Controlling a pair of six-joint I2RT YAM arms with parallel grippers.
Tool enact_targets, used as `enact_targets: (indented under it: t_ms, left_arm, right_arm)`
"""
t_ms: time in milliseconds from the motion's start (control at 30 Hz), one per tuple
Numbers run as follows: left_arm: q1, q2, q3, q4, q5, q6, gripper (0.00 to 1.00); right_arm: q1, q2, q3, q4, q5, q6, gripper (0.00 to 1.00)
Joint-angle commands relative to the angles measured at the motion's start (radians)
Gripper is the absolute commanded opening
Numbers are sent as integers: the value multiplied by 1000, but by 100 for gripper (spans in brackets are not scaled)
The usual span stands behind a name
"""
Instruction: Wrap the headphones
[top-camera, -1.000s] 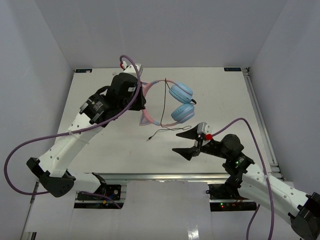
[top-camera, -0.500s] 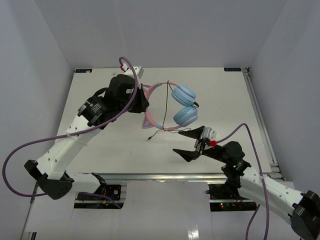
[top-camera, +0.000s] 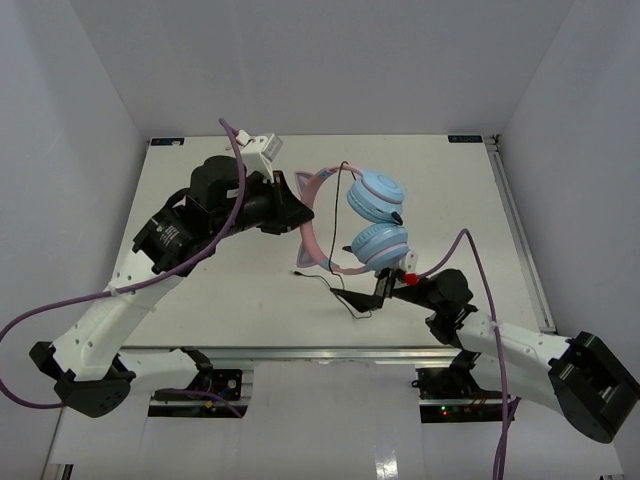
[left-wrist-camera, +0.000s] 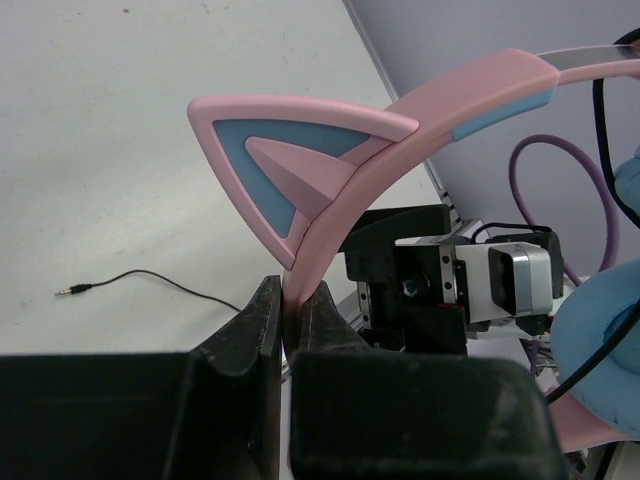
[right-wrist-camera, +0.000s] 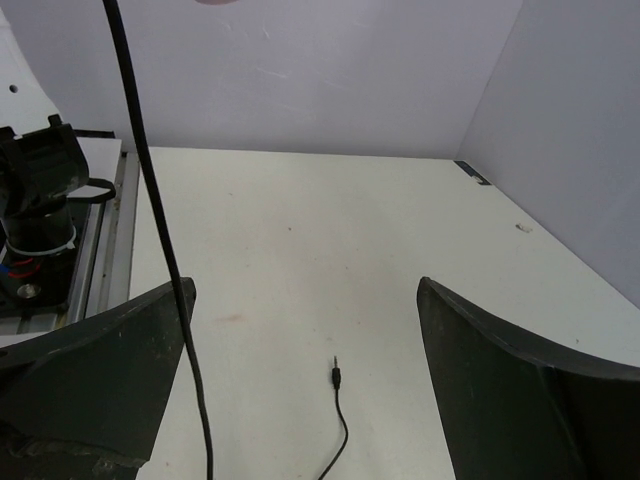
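The headphones (top-camera: 375, 195), with light blue ear cups and a pink cat-eared headband (left-wrist-camera: 400, 120), hang above the table's middle. My left gripper (top-camera: 292, 213) is shut on the headband; in the left wrist view my fingers (left-wrist-camera: 262, 320) pinch it just below a cat ear (left-wrist-camera: 290, 160). The thin black cord (top-camera: 340, 290) dangles from the cups to the table, and its plug (right-wrist-camera: 336, 377) lies on the surface. My right gripper (right-wrist-camera: 307, 290) is open and empty, well above the table under the lower ear cup (top-camera: 380, 243). The hanging cord (right-wrist-camera: 150, 180) crosses in front of its left finger.
Grey walls close in the white table (top-camera: 200, 290) on three sides. A metal rail (top-camera: 300, 352) runs along the near edge. Thick purple robot cables (top-camera: 60, 300) trail from both arms.
My left gripper has lifted and swung the headphones nearer and to the right. My right gripper has moved in under the lower ear cup, and the cord's slack has shifted towards it.
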Motion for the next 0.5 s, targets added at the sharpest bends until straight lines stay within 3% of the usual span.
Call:
enact_targets:
  t_ms: [0,300,467]
  left_arm:
    - [0,-36,-1,120,63,-65,0]
    - [1,-58,-14,134,-21,-64,0]
    - [0,-72,-18,149,-5,-87,0]
  right_arm:
    - [11,82,68,259,-48,42,100]
    - [95,232,109,352,52,61,77]
    - [104,304,89,419,156,70,43]
